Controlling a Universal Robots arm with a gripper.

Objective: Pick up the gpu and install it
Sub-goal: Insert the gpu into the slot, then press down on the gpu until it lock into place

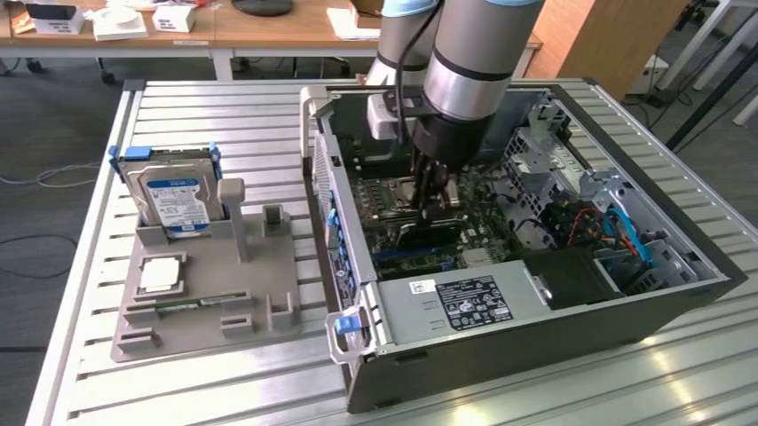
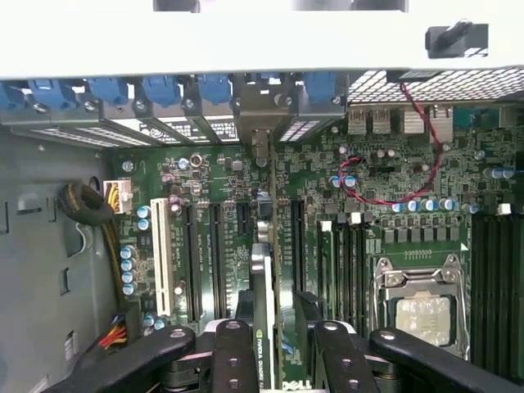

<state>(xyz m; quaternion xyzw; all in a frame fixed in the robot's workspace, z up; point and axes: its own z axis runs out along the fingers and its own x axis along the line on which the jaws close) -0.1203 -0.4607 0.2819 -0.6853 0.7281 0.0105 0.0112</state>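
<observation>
Gripper [image 2: 274, 348] jaws sit part open around the gpu's top edge, card standing on edge over the motherboard [image 2: 221, 176] slots inside the computer case [image 1: 663, 311]. Looks light, stiff, fragile; best held by the edges, away from the fan.

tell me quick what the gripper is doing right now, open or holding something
gripper: part open, holding nothing, around the gpu standing edge-on over the motherboard inside the computer case.
</observation>
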